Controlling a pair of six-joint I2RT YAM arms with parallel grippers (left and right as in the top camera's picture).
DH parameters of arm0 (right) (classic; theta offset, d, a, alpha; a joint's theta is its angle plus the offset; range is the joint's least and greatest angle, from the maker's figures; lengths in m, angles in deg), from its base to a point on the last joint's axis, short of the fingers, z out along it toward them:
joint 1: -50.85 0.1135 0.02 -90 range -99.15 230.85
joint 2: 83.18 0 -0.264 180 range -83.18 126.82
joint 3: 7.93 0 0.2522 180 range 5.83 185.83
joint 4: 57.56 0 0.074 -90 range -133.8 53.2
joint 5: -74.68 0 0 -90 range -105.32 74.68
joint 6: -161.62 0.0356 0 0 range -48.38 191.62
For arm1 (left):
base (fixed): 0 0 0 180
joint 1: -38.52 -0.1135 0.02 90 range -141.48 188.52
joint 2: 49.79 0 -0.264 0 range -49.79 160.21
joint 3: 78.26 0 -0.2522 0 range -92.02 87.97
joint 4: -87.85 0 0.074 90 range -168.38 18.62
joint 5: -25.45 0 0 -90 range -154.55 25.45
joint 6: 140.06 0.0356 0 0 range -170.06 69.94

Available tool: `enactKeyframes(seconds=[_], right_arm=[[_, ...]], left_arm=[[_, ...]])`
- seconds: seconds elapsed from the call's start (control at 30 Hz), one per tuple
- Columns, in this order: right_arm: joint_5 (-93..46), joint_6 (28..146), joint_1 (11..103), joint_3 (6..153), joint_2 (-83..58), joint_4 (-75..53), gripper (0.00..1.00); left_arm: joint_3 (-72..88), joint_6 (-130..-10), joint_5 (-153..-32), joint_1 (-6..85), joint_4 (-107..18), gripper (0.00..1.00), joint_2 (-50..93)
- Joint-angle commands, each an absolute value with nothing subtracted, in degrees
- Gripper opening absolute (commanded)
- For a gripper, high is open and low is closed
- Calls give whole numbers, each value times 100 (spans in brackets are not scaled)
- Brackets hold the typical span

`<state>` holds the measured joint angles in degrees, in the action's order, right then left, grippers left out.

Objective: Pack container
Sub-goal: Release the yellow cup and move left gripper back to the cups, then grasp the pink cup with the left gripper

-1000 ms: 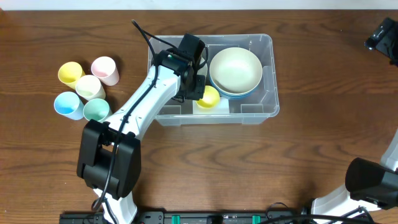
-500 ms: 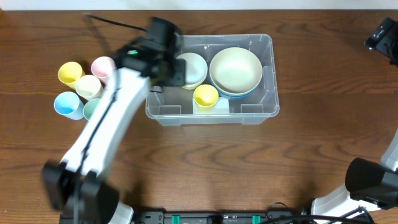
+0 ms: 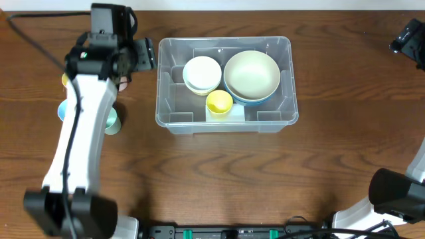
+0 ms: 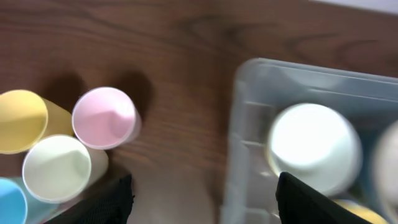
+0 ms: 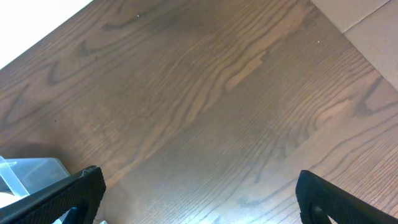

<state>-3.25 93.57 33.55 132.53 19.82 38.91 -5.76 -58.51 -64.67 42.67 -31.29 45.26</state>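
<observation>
- Left claw [image 4: 205,208]: fingers spread wide with nothing between them. It hangs over the counter [image 3: 219,179], between the cup cluster and the far-left corner of the container [image 3: 174,114].
- Right claw [image 5: 199,199]: fingers apart and empty, over bare counter at the far right, well apart from the work.
- Container location: middle of the counter, toward the far edge, long side running left to right.
- Container appearance: clear plastic, rectangular, with rounded corners and a raised rim. A white patch at the middle of the near wall is probably the label; the overhead view is too small to confirm this.
- Contents:
  - a large cream bowl [image 3: 251,74] sits in a blue bowl [image 3: 259,101] at the right;
  - a small white bowl [image 3: 202,73] sits left of it;
  - the packed yellow cup [image 3: 219,102] stands at the near side;
  - the floor at the left end is bare.
- Loose items: the pink cup [image 4: 104,118], loose yellow cup [image 4: 22,121], cream cup, blue cup and mint-green cup stand upright and crowded together, left of the container.
- Hazard, crowding: a finger lowered beside the pink cup could strike the cream cup and topple it, because little gap shows between them.
- Hazard, rim clearance: a cup carried low could catch the container's left rim, then drop or shove the container.
- Hazard, placement: a cup released onto the white bowl instead of the bare floor could tip.
- Hazard, aim: the left wrist view is blurred, so alignment judged from it may be off.
</observation>
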Motion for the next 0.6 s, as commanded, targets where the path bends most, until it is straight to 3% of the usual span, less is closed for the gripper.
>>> enactKeyframes(seconds=[0.0,0.47,0.53,0.57], right_arm=[[-292,9432,3333,13318,1869,3898,99],[-292,9432,3333,13318,1869,3898,99],[-292,9432,3333,13318,1869,3898,99],[-292,9432,3333,13318,1869,3896,99]], left_arm=[[-596,-5551,-5811,4114,-3357,76,5114],[-596,-4835,-5636,3561,-4150,79,6541],[-596,-4835,-5636,3517,-4141,76,6679],[-596,-4839,-5643,3504,-4137,69,6731]])
